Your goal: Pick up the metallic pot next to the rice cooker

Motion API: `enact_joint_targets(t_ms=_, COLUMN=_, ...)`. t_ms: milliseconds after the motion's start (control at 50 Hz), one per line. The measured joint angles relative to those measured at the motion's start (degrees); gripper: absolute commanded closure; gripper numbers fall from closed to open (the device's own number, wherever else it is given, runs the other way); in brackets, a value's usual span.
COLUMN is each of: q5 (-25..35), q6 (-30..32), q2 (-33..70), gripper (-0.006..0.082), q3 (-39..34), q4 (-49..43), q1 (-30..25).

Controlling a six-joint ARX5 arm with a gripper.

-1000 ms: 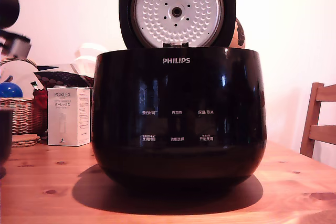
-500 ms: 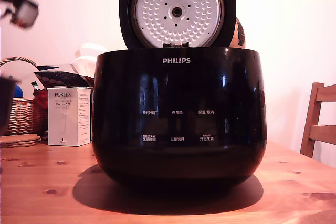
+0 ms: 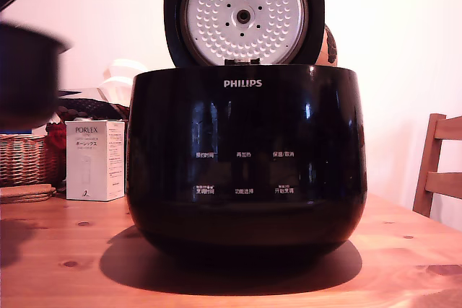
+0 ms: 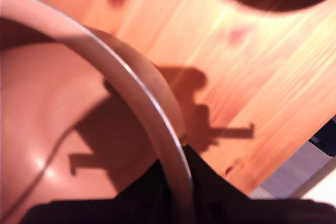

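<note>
The metallic pot (image 3: 25,71) hangs blurred in the air at the exterior view's left edge, well above the wooden table (image 3: 72,250). In the wrist view my gripper (image 4: 177,184) is shut on the pot's thin pale rim (image 4: 131,85), one dark finger inside the coppery-lit bowl and one outside. The table lies far below the pot there. The rice cooker (image 3: 245,164), glossy black and marked PHILIPS, fills the middle of the exterior view with its lid (image 3: 243,14) standing open. Most of my arm is out of the exterior view.
A white PORLEX box (image 3: 94,160) and a wicker basket (image 3: 25,158) stand behind the pot's spot. Flat coasters (image 3: 25,192) lie by the basket. A wooden chair (image 3: 439,171) is at the exterior view's right edge.
The pot has risen from table level at the exterior view's left edge to about the height of the cooker's rim. The gripper has moved up and mostly out of that view.
</note>
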Motion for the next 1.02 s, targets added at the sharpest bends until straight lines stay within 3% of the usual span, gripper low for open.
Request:
enact_joint_targets(t_ms=360, q5=0.00, q6=0.02, q2=0.00, gripper=0.0791, q3=4.31, q4=-0.02, q1=-7.39)
enact_joint_targets(t_ms=1020, q5=-0.02, q6=0.00, q2=0.00, gripper=0.0791, q3=4.28, q4=-0.17, q1=-7.63)
